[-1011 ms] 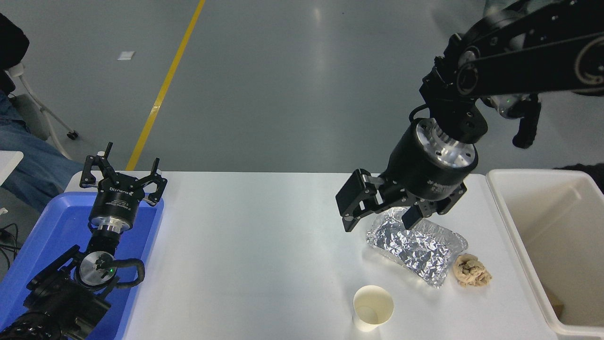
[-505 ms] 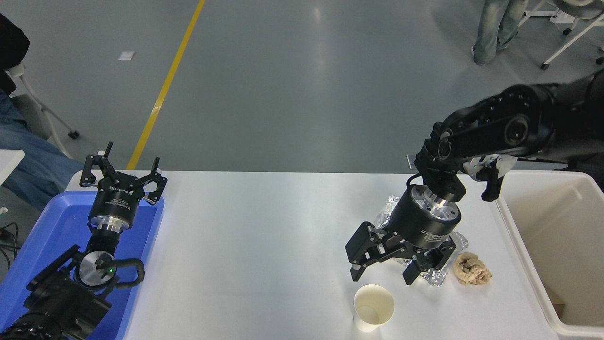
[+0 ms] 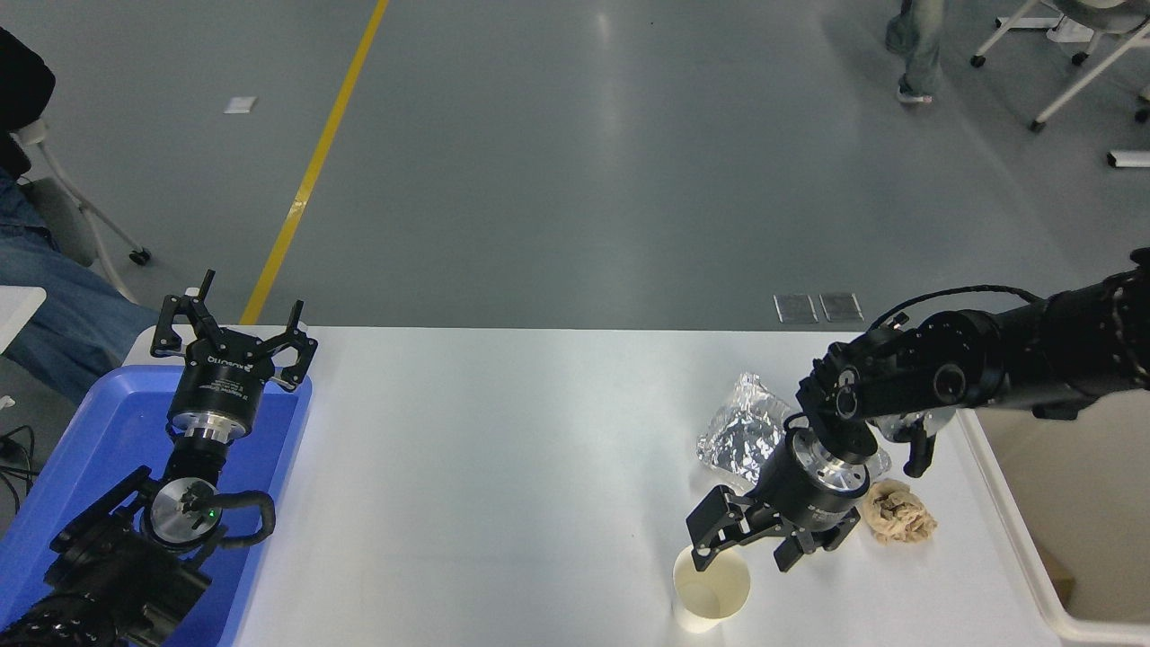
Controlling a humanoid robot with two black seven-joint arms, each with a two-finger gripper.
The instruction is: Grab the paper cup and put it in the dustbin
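Two black grippers show: the left gripper (image 3: 235, 334) is parked over the blue tray (image 3: 72, 467), far to the left of the working one, with its fingers spread. The right gripper (image 3: 742, 550) reaches in from the right edge and points down toward the near edge of the white table (image 3: 485, 449). Its fingers are spread wide, holding nothing. Directly below and in front of them stands the paper cup (image 3: 712, 589), upright, its round mouth facing up. One finger (image 3: 703, 548) hangs at the cup's far-left rim, and the other sits just beyond the rim to the right; whether either finger touches the cup is hard to judge from this angle. Behind the gripper's body lies a crumpled foil container (image 3: 744, 431), partly hidden by the wrist. Just to the gripper's right rests a crumpled brown paper ball (image 3: 900, 514). Farther right, beyond that ball, is the cream-white dustbin (image 3: 1006, 530), well apart from the cup.
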